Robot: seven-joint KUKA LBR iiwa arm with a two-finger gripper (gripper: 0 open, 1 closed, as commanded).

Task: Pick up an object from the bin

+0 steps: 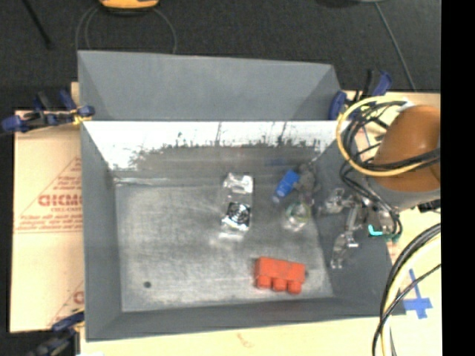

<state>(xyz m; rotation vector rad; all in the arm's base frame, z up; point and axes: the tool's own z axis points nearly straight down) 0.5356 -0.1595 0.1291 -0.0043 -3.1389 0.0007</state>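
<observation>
Reaching in from the right, the arm carries its orange cover [407, 143] and looped cables [355, 124] above the right wall of the grey bin [96, 221]. The claw [341, 247] hangs low at the right end of the bin floor, close against the sloping right wall. How far it is open cannot be told, as its metal parts blend into the grey behind them, and nothing can be seen in its grasp.

Four things lie loose and apart on the floor. Nearest the claw, just to its left, is a small clear plastic piece [297, 215]. A little beyond that, toward the back wall, lies a small blue thing [286, 185], tilted. A red block [280, 274] with rounded bumps along its front edge lies near the front wall, left of and below the claw and clear of it. A crumpled silver wrapper [237, 202] sits near the middle of the floor, well apart from the claw.
</observation>
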